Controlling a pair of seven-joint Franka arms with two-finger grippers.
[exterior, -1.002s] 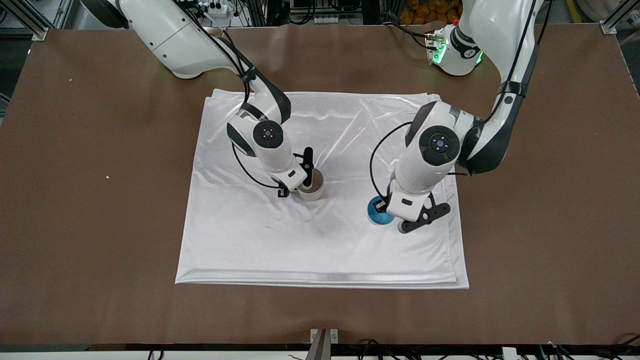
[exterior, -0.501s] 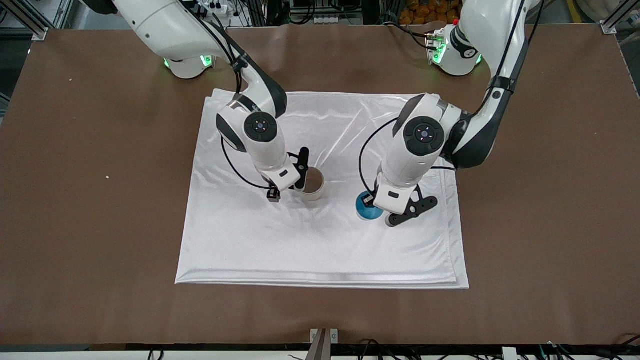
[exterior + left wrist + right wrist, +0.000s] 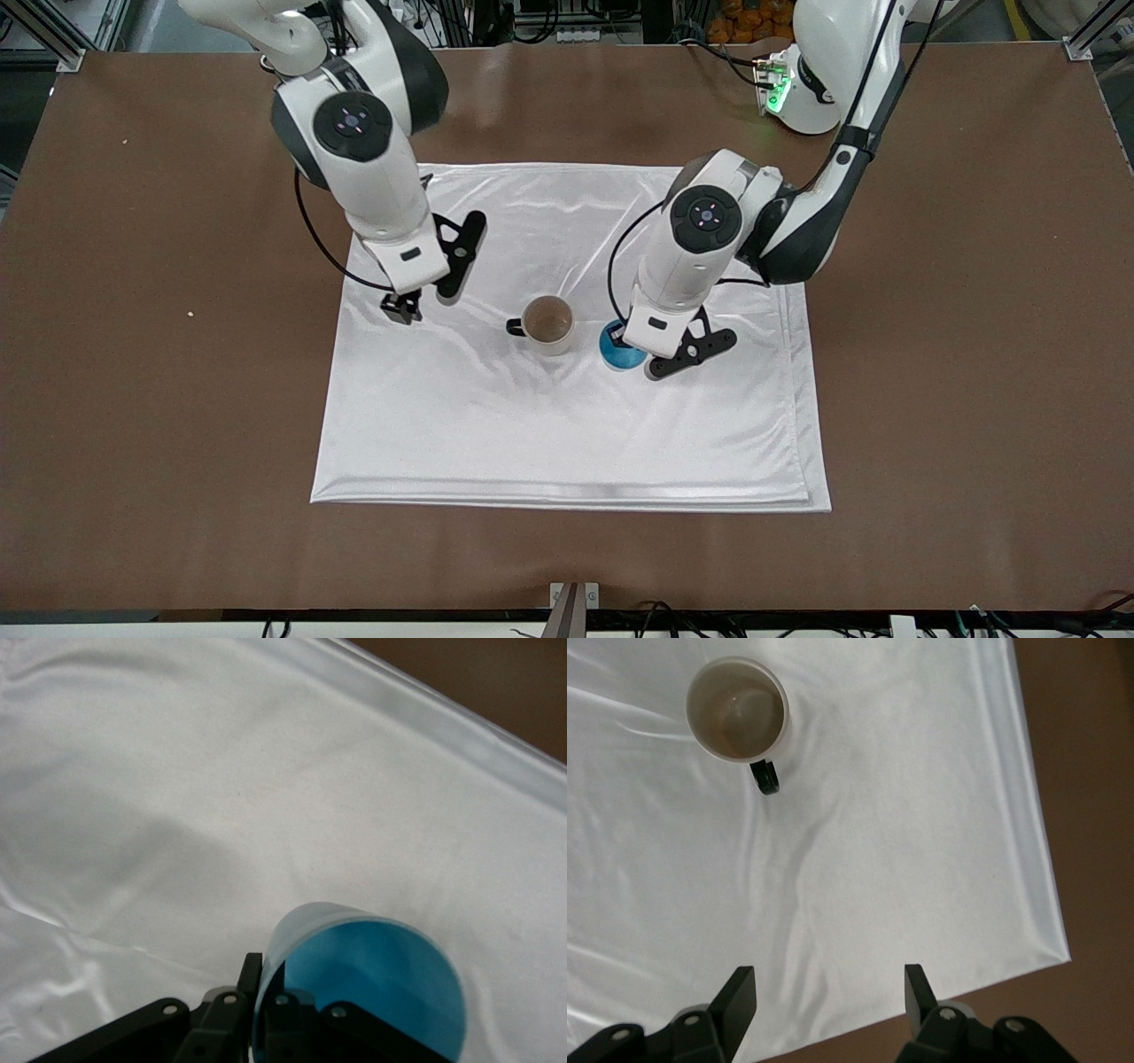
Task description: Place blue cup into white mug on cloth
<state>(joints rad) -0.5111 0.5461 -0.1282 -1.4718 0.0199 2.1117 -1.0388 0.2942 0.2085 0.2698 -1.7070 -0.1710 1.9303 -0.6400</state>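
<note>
Right now blue cup point(image 3: 619, 346) is pinched at its rim by left gripper point(image 3: 640, 353) – fingers point(image 3: 266, 997) clamped tight on the wall, mouth up, held well above the cloth point(image 3: 567, 425), close beside white mug point(image 3: 547, 324) toward left arm's end of table. Mug stands upright on the cloth approx mid-sheet, nothing in it, black handle pointing toward right arm's end. Right gripper point(image 3: 425, 297) hangs w/ fingers point(image 3: 737, 997) spread wide, holding nothing – over the cloth's edge toward right arm's end, well apart from mug. Cloth lies creased on brown table point(image 3: 974, 354).
</note>
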